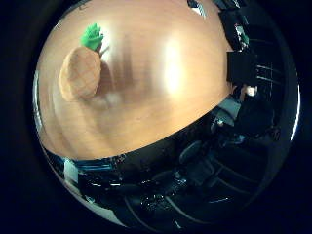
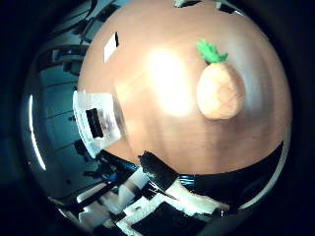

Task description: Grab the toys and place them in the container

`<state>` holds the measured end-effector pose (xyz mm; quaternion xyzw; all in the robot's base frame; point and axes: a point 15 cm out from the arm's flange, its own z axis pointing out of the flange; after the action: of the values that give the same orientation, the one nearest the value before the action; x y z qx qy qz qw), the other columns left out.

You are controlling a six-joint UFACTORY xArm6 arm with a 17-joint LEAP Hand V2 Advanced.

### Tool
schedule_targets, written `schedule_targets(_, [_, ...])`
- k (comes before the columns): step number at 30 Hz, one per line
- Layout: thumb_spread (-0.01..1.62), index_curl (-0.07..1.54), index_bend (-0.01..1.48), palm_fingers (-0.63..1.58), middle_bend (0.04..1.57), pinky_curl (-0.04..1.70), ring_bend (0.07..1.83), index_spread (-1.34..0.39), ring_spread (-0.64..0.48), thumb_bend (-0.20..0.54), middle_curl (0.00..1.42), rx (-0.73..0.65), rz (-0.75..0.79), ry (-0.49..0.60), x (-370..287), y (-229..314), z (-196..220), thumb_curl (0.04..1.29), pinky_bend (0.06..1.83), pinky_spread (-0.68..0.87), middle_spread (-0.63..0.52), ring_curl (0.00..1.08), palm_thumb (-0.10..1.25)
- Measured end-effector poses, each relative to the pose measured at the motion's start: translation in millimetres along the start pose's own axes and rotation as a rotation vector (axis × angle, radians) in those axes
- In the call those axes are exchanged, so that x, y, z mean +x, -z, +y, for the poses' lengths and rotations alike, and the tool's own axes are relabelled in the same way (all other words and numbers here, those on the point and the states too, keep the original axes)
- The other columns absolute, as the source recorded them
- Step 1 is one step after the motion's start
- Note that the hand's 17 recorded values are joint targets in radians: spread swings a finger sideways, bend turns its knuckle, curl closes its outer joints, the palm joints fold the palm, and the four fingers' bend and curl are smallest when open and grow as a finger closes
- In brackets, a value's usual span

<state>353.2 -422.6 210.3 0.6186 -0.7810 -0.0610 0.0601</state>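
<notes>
Wood table (image 1: 146, 97) fills both palm views, a dim room beyond its edge. Toy pineapple (image 2: 220, 91) lies alone on it, leaves toward twelve o'clock. White and black parts of the hand (image 2: 162, 196) show; its spread cannot be told, nothing held.

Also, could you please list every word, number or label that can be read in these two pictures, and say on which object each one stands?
No text can be read in either view.
The pineapple toy shows only a criss-cross pattern, no letters.
The wooden table carries no print.
The small white card on the table looks blank, or any print on it is too small to tell.
The clear container at the table's edge shows no readable label.
</notes>
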Motion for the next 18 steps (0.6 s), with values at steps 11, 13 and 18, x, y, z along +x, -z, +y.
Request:
schedule_targets(11, [1.06, 0.26, 0.16, 0.16, 0.21, 0.27, 0.41, -0.35, 0.2, -0.024, 0.34, 0.031, 0.013, -0.049, 16.4, -40.6, -20.5, 0.27, 0.52, 0.47, 0.05, 0.23, 0.39])
schedule_targets(13, [1.05, 0.26, 0.16, 0.17, 0.22, 0.27, 0.41, -0.33, 0.2, -0.022, 0.34, 0.022, 0.007, -0.05, 15.8, -46.9, -20.5, 0.27, 0.52, 0.47, 0.05, 0.23, 0.4])
schedule_targets(18, [1.06, 0.26, 0.16, 0.24, 0.26, 0.26, 0.42, -0.27, 0.17, -0.016, 0.35, 0.011, 0.0, -0.061, 19.8, -54.4, -16.1, 0.28, 0.51, 0.48, 0.02, 0.23, 0.45])
